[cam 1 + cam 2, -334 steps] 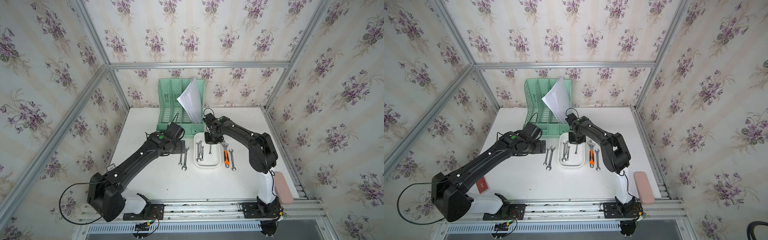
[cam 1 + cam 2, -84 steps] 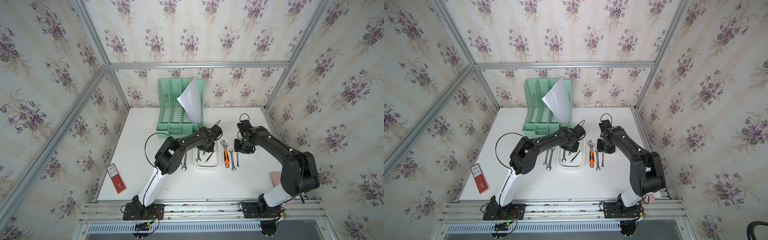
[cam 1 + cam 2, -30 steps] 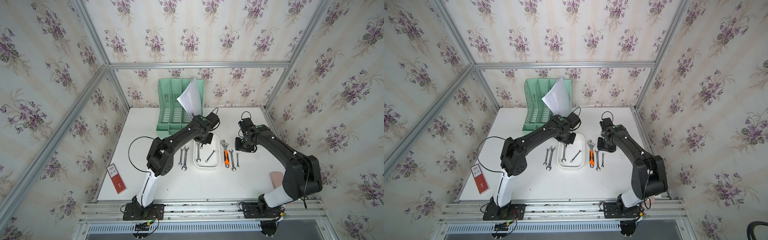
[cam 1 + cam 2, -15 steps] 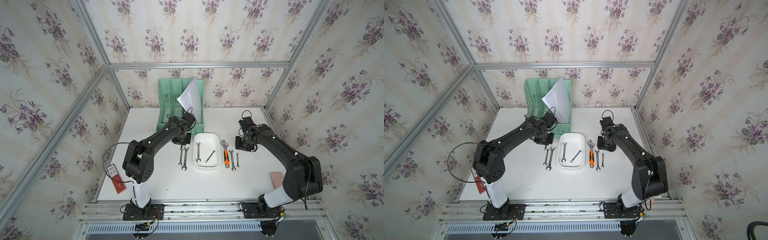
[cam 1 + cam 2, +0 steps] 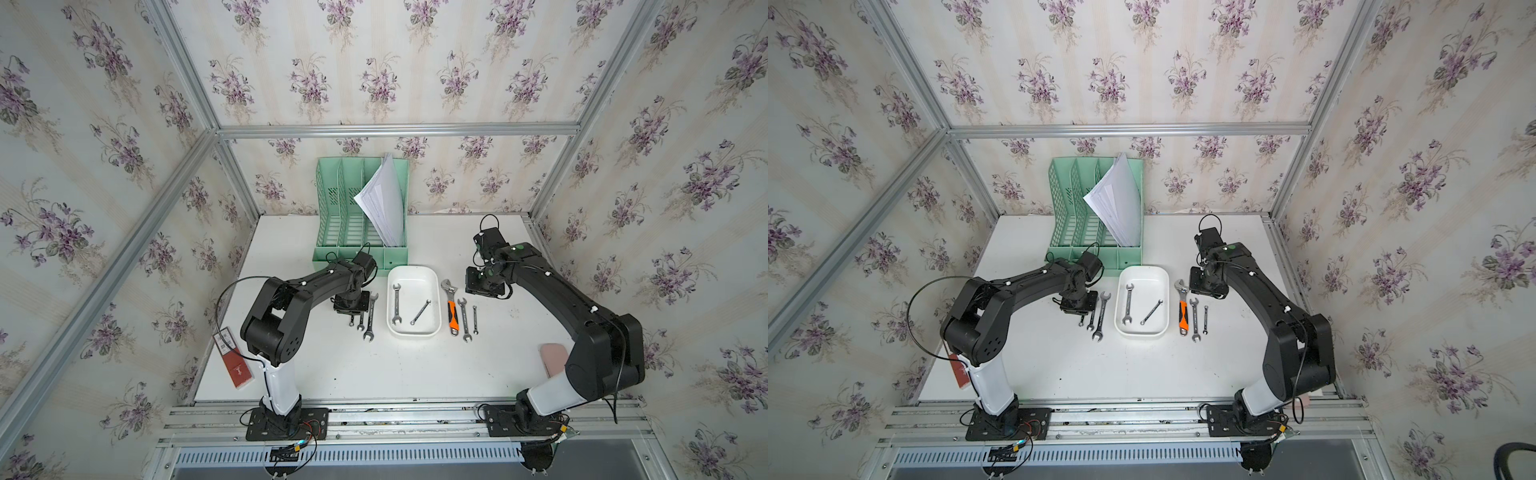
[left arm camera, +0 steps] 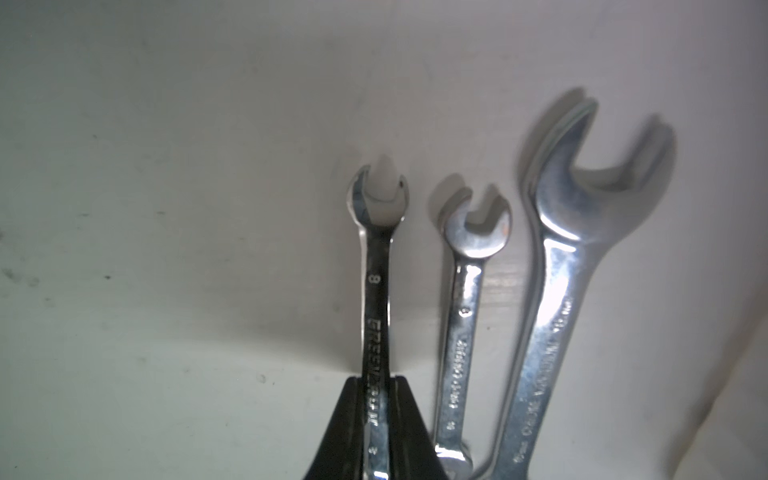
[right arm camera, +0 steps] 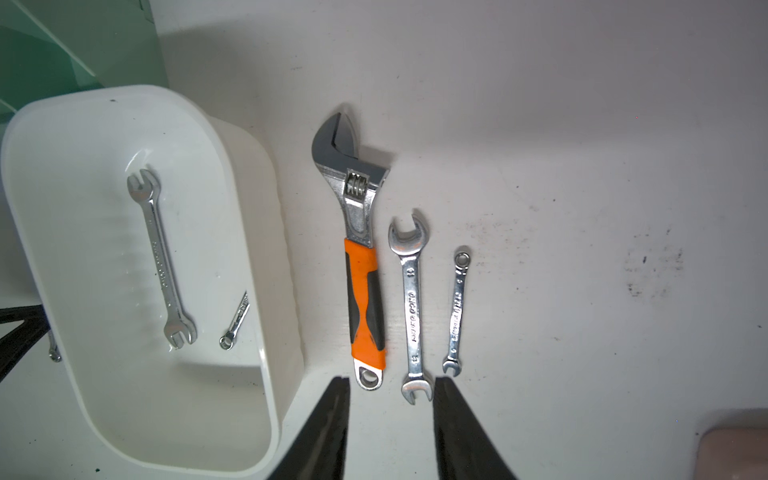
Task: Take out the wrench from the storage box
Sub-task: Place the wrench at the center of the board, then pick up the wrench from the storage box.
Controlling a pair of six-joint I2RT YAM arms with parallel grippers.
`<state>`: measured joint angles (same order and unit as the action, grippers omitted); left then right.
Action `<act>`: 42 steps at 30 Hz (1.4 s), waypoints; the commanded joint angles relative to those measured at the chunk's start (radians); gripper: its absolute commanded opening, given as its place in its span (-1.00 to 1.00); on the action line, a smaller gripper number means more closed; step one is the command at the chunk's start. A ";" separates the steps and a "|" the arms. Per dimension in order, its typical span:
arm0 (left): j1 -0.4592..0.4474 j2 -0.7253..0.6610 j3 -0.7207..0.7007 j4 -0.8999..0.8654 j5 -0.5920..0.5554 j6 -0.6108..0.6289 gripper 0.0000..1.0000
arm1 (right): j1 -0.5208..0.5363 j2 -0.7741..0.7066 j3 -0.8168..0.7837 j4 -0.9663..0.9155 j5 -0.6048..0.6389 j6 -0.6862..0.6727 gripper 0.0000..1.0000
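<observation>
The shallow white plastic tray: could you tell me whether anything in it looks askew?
Yes. In the shallow white plastic tray, the small silver wrench lies diagonally. The longer silver wrench beside it runs parallel to the tray's long side, as do the wrenches lined up on the table either side.

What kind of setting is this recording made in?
Probably a purpose-built robot recording booth, not a real workshop: floral wallpaper panels held in an aluminium frame enclose a small white table, with two arms bolted to rails at its front edge and wrenches laid out beside a white storage box.
</observation>
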<state>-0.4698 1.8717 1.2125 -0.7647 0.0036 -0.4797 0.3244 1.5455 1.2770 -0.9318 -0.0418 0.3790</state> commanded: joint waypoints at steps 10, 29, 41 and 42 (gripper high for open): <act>0.007 -0.035 -0.069 0.037 0.024 -0.038 -0.57 | 0.102 0.020 0.100 -0.032 -0.005 0.071 -0.23; 0.023 -0.344 -0.066 -0.099 -0.025 -0.048 0.06 | 0.357 0.313 0.237 0.114 -0.038 0.165 -0.21; 0.038 -0.520 -0.063 -0.118 -0.062 -0.056 0.40 | 0.390 0.463 0.286 0.172 -0.052 0.175 -0.10; 0.039 -0.527 -0.063 -0.120 -0.067 -0.057 0.41 | 0.392 0.474 0.290 0.174 -0.053 0.175 -0.08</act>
<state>-0.4324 1.3571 1.1461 -0.8707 -0.0391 -0.5274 0.7128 2.0014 1.5558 -0.7776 -0.0929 0.5499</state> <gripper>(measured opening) 0.699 0.451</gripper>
